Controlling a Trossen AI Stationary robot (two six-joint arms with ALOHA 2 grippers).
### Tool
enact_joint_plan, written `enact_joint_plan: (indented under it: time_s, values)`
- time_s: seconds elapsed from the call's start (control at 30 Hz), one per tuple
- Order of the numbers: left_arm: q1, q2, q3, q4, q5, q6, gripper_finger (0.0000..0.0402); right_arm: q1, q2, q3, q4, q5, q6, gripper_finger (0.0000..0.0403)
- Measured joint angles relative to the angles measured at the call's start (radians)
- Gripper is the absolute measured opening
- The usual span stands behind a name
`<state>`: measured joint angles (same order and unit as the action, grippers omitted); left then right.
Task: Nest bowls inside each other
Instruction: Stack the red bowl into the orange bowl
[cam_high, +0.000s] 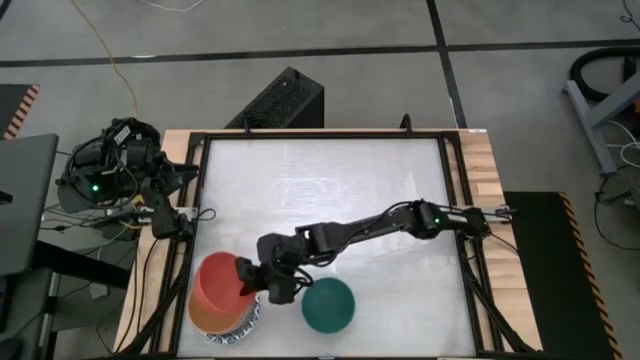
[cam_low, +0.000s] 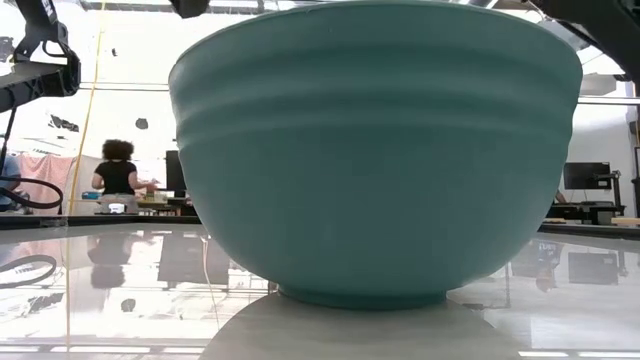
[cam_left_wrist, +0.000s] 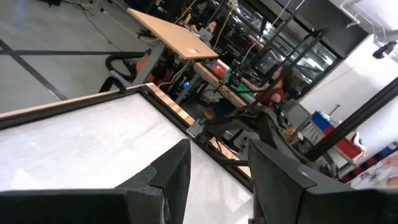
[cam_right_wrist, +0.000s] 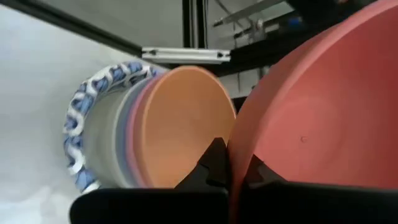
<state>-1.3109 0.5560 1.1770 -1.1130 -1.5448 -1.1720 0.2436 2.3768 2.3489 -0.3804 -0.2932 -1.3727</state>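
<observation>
A stack of nested bowls (cam_high: 222, 322) stands near the table's front left corner. Its outermost bowl is white with a blue-patterned rim (cam_right_wrist: 78, 118), and the innermost showing is orange (cam_right_wrist: 180, 124). My right gripper (cam_high: 248, 274) is shut on a red bowl (cam_high: 215, 280) just over the stack. A dark green bowl (cam_high: 328, 305) rests on its foot on the table to the right of the stack, and fills the low view (cam_low: 375, 150). My left gripper (cam_left_wrist: 219, 180) waits open at the table's left edge (cam_high: 168, 218), with nothing between its fingers. My right gripper pinches the red bowl's rim (cam_right_wrist: 233, 146) between its two fingers, one on each side of the wall. The fingers come from the table's right, slanting a little downward. The bowl is lifted and tilted, partly over the orange bowl; whether it touches the stack I cannot tell.
A black frame (cam_high: 455, 200) borders the white tabletop, with wooden strips outside it. The far half of the tabletop (cam_high: 320, 180) is free room. In the low view a person (cam_low: 118, 170) stands in the room behind the table.
</observation>
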Motion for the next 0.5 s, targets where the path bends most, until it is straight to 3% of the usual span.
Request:
enact_joint_plan:
  time_s: [0.5]
  values:
    - [0.000, 0.005, -0.001, 0.004, -0.027, -0.053, 0.0148, 0.027, 0.100, -0.010, 0.087, 0.007, 0.005, 0.0006]
